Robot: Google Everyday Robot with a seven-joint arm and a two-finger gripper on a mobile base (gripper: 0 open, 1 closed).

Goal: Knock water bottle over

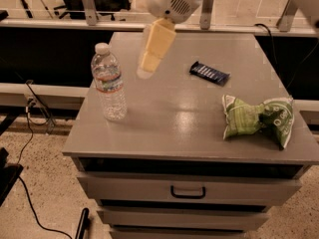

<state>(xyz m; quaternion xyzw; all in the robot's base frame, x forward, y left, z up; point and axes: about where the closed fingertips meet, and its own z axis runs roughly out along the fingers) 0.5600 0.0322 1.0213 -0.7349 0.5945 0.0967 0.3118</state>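
Nearest, the drawers (189,189) under the counter (169,128) are pushed in, with a dark handle on the top one; their contents are hidden. A black cable (31,205) trails over the speckled floor at lower left.

On the counter's left front part the water bottle (108,83) stands upright, white cap on, with a red and blue band around its upper body. Its wall is clear, and the level of any water inside is hard to make out. Well apart, near the right edge, lies a crumpled green snack bag (255,121), sealed, its contents not visible. Farther back a dark blue wrapped bar (209,73) lies flat.

The pincer (146,72) hangs above the counter's middle rear, to the right of the bottle's upper part and not touching it, pointing down and tilted left. Whether it is open or closed cannot be told. The white arm housing (172,1) above it is cut off by the top edge.

Behind the counter run a pale rail (50,24) and dark chair bases.
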